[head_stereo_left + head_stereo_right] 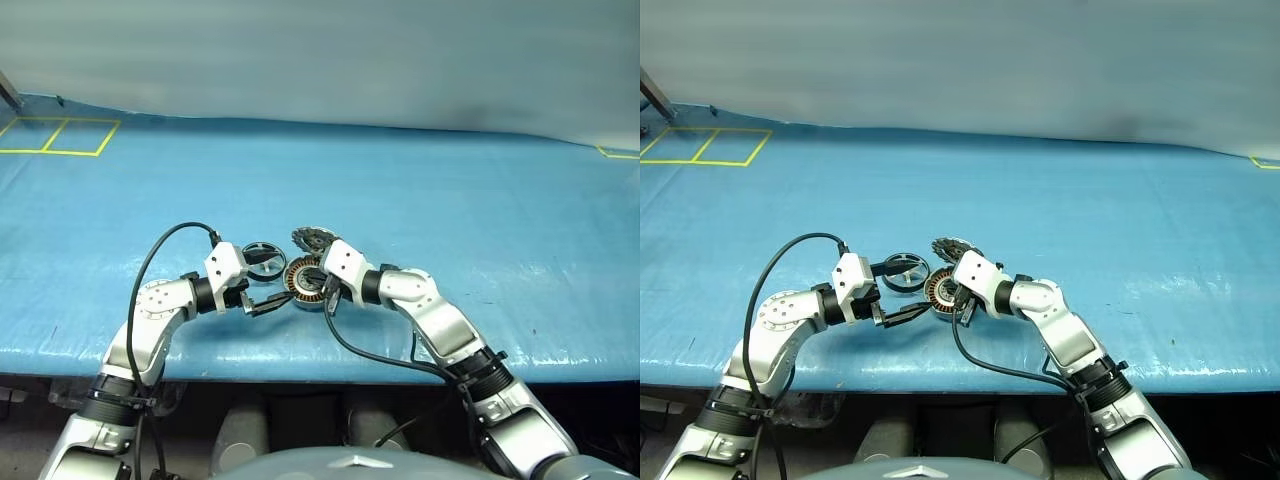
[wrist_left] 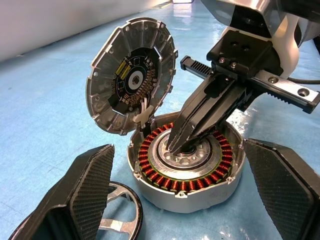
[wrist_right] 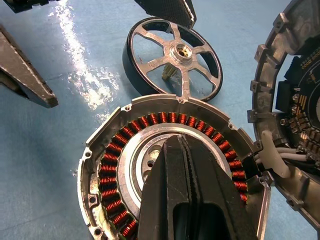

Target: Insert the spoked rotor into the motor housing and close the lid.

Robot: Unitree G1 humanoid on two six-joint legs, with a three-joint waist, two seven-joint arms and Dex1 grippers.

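motor housing: the motor housing (image 2: 185, 170) sits open on the blue surface (image 1: 450, 200), near its front edge, copper windings and silver hub showing; judged ready to take the wheel, since nothing lies in the cup but the right fingertips

lid: the lid (image 2: 131, 82) stands tilted up at the far rim of the housing, joined to it by pale wires and a white connector; it seems propped back so that the mouth stays free; closing is not yet done

spoked rotor: the spoked rotor (image 3: 172, 59) lies flat on the surface just beside the housing, on the robot's left, not yet inserted

right gripper: the right gripper (image 2: 180, 145) has its fingers pressed together, holding nothing; the tips rest down on the hub, which reads as pinning the housing in place; whether they bear on it firmly I cannot tell

left gripper: the left gripper (image 1: 262, 303) has its fingers spread wide and empty; it hovers beside the rotor and faces the housing

open room: wide bare surface behind and to both sides; the front edge lies close, so little room toward the robot; the raised lid and the right fingers crowd the path into the cup
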